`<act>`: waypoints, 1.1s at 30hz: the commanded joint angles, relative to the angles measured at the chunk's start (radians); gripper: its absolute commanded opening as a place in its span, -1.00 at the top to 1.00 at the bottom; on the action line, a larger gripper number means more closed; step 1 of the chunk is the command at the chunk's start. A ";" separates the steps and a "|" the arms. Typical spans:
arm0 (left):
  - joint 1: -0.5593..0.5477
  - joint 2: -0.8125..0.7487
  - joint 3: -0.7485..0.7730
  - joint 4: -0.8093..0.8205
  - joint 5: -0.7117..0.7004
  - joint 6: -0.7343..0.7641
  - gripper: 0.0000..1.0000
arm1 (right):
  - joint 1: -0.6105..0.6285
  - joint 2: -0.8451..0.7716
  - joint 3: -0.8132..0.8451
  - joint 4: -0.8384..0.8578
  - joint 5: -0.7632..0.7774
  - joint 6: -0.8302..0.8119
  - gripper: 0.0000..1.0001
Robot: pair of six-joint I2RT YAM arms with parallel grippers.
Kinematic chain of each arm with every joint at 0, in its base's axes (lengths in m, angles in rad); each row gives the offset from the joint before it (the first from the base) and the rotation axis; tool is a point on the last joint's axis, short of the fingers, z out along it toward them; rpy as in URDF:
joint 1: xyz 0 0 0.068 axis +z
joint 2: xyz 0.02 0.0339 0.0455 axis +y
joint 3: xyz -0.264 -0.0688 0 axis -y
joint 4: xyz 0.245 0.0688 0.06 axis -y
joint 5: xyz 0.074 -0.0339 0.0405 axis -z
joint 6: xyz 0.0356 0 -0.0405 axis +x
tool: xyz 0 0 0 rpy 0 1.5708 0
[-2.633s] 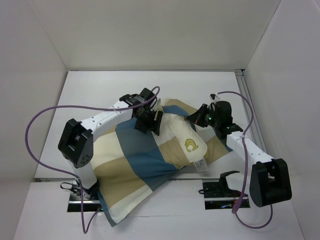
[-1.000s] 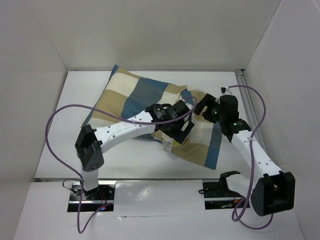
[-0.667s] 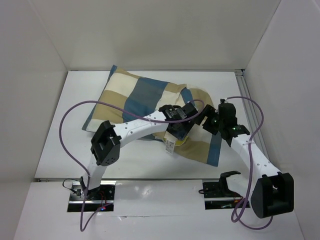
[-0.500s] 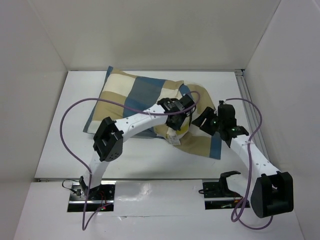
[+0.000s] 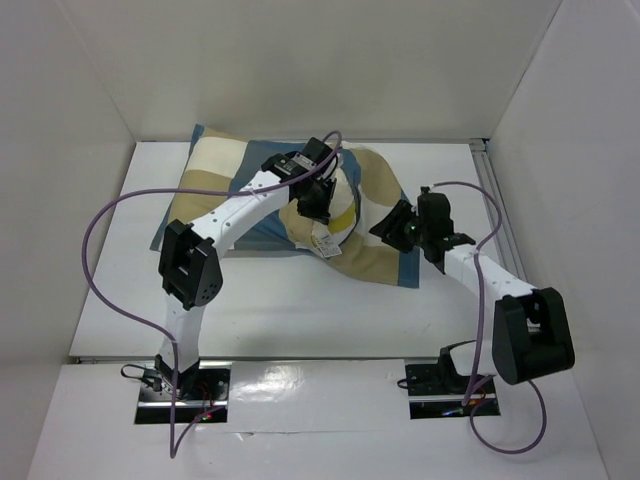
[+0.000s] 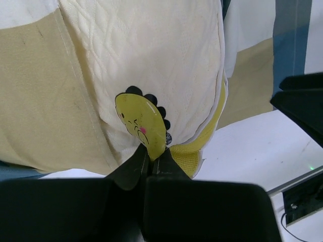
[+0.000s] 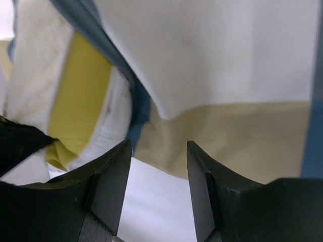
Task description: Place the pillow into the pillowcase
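The left gripper (image 6: 151, 160) is seen with its fingers pressed together, clamped on the edge of the pillow (image 6: 161, 60) right at the small yellow emblem (image 6: 137, 118). The cream quilted face of the pillow is spread out directly ahead of the fingertips, and its yellow piping (image 6: 209, 133) is bunched just to their right. The pillowcase (image 6: 45, 101) is drawn around the pillow on either side of this gripper. A tan block is seen to the left of the exposed corner, and blue, tan and white blocks to the right. Only that corner of the pillow is seen uncovered, and everything beyond it is covered by checked cloth. In the overhead view a white label (image 5: 325, 244) lies at the pillow's corner, on the near side of the left gripper.

The right gripper (image 7: 156, 169) is held with its fingers (image 7: 108, 186) apart, and nothing is clamped between them. The tan hem of the pillowcase is found just beyond its fingertips, with the white tabletop (image 7: 156, 212) showing in the gap. Whether the cloth is touched cannot be told. The yellow piping and the dark tip of the left gripper are seen ahead of the right gripper and to its left. From above, the two grippers are set near each other, with the loose end of the pillowcase between them.
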 commanded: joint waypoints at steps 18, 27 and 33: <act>0.007 -0.055 0.039 0.037 0.113 0.017 1.00 | 0.106 0.351 0.296 0.177 0.164 0.005 0.01; 0.007 -0.055 0.039 0.046 0.132 0.017 1.00 | 0.155 0.443 0.365 0.161 0.250 0.005 0.09; 0.016 -0.055 0.039 0.057 0.132 0.006 1.00 | 0.190 0.481 0.428 0.076 0.355 -0.024 0.67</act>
